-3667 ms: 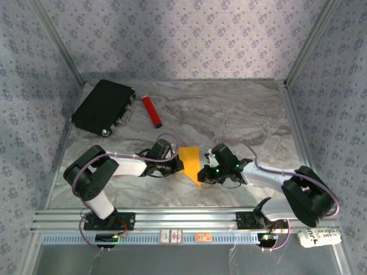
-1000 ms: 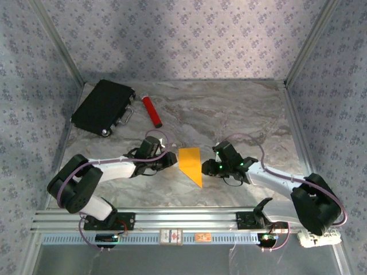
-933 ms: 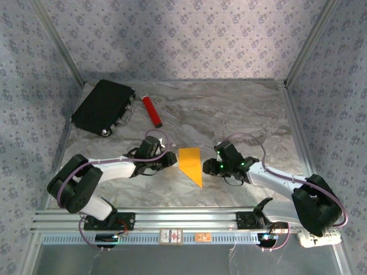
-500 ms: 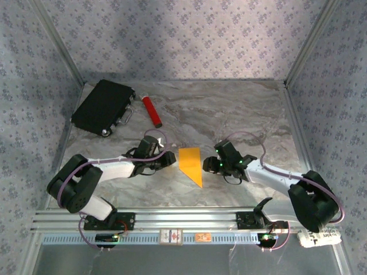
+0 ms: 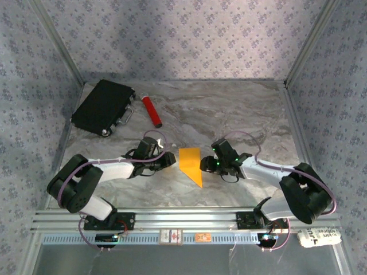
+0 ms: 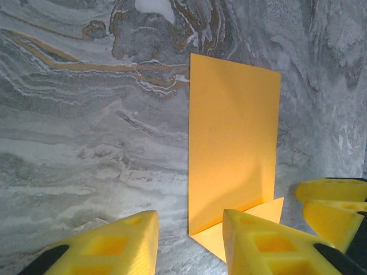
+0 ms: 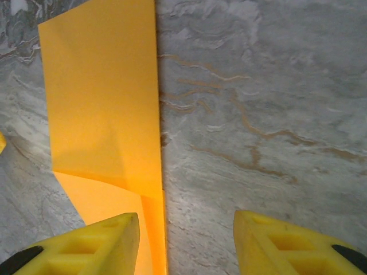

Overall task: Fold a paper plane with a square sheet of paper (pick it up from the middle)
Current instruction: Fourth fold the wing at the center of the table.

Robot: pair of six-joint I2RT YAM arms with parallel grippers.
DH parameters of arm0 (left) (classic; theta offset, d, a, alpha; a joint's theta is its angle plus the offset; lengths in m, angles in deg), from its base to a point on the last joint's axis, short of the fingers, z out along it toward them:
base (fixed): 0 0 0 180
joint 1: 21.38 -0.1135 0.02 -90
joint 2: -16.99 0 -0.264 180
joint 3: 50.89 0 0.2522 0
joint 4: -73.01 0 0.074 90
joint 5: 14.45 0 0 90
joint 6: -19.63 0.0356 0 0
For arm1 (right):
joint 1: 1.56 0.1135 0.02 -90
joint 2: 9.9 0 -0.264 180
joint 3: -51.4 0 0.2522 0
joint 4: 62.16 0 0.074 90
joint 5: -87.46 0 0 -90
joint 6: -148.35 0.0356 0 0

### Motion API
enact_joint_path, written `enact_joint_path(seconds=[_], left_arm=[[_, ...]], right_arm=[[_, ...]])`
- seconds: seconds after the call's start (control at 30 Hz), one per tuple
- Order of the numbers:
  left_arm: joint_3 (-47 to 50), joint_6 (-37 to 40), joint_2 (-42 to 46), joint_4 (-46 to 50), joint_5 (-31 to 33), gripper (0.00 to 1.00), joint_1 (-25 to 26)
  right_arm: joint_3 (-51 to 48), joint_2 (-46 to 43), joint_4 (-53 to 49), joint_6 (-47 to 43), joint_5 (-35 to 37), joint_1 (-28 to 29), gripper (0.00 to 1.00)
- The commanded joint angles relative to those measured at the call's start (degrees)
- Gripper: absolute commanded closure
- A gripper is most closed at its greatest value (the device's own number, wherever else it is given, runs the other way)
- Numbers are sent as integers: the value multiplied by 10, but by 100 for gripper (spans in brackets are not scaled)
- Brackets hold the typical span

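Both my jaws stood open and empty, the paper (image 5: 190, 163) between them; an uneven push could have skewed its crease.

The square sheet of paper (image 7: 103, 97) lies flat on the grey marbled table (image 7: 258, 103). It takes up the upper left of the frame and runs down to the bottom edge, its long right edge straight and nearly vertical. Low on the sheet a slanted fold line (image 7: 97, 180) crosses it, with a brighter layer below. The right gripper (image 7: 186, 223) has its jaws wide apart and nothing clasped: one yellow finger (image 7: 86, 243) at lower left sits in front of the paper, the other at lower right over bare marble.
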Motion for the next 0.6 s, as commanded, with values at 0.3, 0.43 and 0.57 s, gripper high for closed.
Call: enact_joint_path(seconds=[0.3,0.43,0.57], left_arm=[[1,-7,-5,-5,-13,64,-2],[-2,-9,-9,-4,-15,64,-3],[-2,-10,-10,-4,-16,64,-3]], right_arm=[[30,46,39,-11,-64,2,56],[37,57,43,-15,-76,3,58],[38,58,44,-19,-83,5,62]])
